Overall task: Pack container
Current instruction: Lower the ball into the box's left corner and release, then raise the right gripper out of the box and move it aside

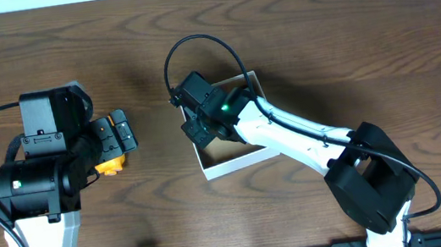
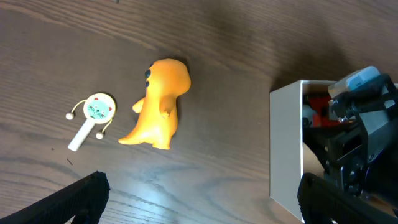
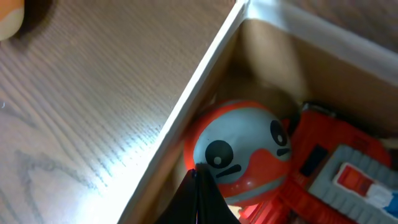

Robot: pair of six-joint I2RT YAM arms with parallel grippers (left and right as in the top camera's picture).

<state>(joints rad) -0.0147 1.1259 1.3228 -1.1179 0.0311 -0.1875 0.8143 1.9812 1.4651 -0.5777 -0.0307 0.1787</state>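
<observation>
Two claws share the wooden table (image 1: 360, 20). The white-walled container (image 1: 235, 166) is the largest thing on it. It lies directly under the right claw (image 3: 196, 175) and well off to the far side of the left claw (image 2: 203, 183).

The right claw reaches down inside the container with its jaws seemingly pressed together, and nothing shows between them. The left claw hangs wide open and empty. The orange dinosaur (image 2: 158, 106) lies on its side just ahead of it, between the lines of its two fingers.

Inside the container, a red toy car (image 3: 336, 168) lies just beside the right claw's tip. A round red toy (image 3: 239, 149) with a painted face sits right below that tip, against the wall. A small white rattle (image 2: 93, 113) lies close by the dinosaur, toward the left claw's outer finger.

The dinosaur looks like the next thing to pack. The left claw should come down square over its narrow body, clear of the rattle, and close firmly there. The right claw should lift out of the container first so the two arms do not meet over it.
</observation>
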